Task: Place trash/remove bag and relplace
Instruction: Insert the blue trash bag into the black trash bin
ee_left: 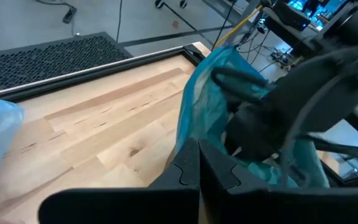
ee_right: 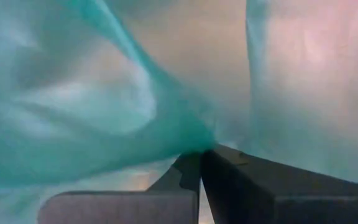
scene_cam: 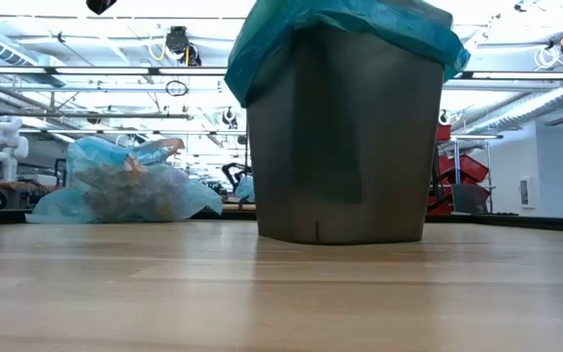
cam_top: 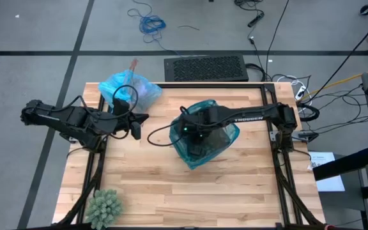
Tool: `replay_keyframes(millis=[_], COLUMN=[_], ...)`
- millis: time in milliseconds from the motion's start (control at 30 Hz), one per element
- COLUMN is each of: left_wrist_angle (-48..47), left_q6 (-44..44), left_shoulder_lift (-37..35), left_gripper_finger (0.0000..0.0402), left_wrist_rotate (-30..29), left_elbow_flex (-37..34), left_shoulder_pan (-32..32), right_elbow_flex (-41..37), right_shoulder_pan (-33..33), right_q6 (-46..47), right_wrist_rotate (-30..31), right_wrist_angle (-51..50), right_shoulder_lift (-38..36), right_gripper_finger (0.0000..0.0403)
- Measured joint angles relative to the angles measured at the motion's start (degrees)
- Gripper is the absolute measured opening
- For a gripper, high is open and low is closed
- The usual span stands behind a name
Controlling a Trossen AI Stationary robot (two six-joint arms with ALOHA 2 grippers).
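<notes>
The table (cam_top: pixel 171 191) holds a grey bin (scene_cam: pixel 345 147) near its middle, teal liner (scene_cam: pixel 291 39) draped over the rim. The filled blue bag (cam_top: pixel 128 89) of trash (scene_cam: pixel 125 191) sits at the far left corner. Right pincer (ee_right: pixel 201 165), pressed together, is down inside the liner; better to push the plastic gently toward the bottom. Left pincer (ee_left: pixel 199 174), also closed and empty, waits near the left edge.

Bin (cam_top: pixel 204 142): stood mid-surface (cam_top: pixel 171 185), lined.
Bag (cam_top: pixel 128 91): lay at the far left corner.
Plant ball (cam_top: pixel 103 206): sat at the near left corner.
</notes>
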Motion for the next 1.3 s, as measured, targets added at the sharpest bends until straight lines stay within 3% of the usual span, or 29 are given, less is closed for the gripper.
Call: replay_keyframes(millis=[400,900,1100,1300], left_wrist_angle=[0.14,0.38,0.39,0.36], left_q6=[-0.23,-0.27,-0.27,-0.23], left_shoulder_lift=[0.00,0.00,0.00,0.00], left_gripper_finger=[0.0000,0.0000,0.0000,0.0000], left_wrist_rotate=[0.02,1.46,1.46,1.44], left_elbow_flex=[0.00,0.00,0.00,0.00], left_shoulder_pan=[0.00,0.00,0.02,0.00], right_elbow_flex=[12.17,2.07,5.46,10.85], right_shoulder_pan=[0.18,-2.13,-2.08,-2.61], right_q6=[-0.16,1.57,1.53,1.55], right_wrist_rotate=[0.41,-8.23,-11.02,-17.84], right_wrist_angle=[-4.01,-4.44,-5.96,-9.21], right_shoulder_lift=[-0.04,0.00,-0.17,-0.26], right_gripper_finger=[0.0015,0.0038,0.0043,0.0088])
